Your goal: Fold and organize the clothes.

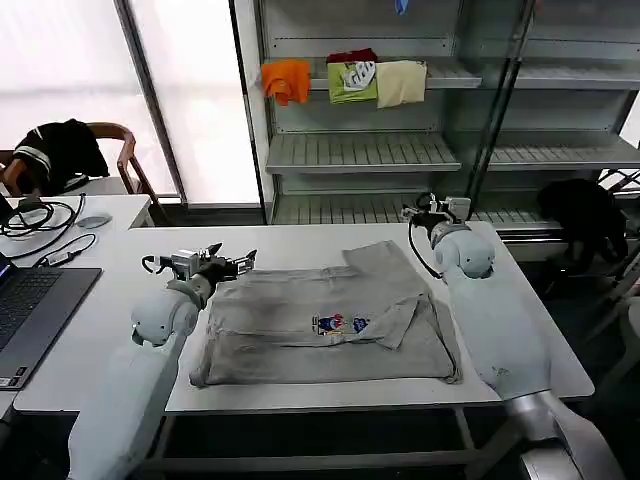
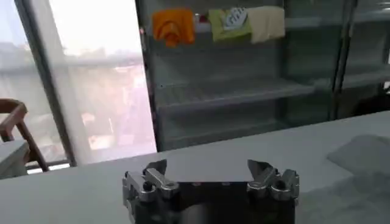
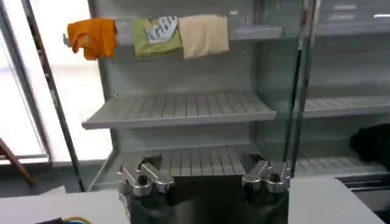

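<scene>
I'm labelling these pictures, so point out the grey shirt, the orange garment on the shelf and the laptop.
grey shirt [image 1: 300, 335]: head view, middle of the cloth.
orange garment [image 1: 287, 79]: head view, its front, hanging over the shelf edge.
laptop [image 1: 30, 305]: head view, keyboard.

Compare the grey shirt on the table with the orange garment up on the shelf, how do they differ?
The grey shirt lies spread on the white table between the open, empty left gripper and right gripper; the orange garment hangs bunched over a shelf edge. The grey shirt shows a small multicoloured print; the orange garment looks plain. The shirt looks far larger. Both are soft fabric.
</scene>
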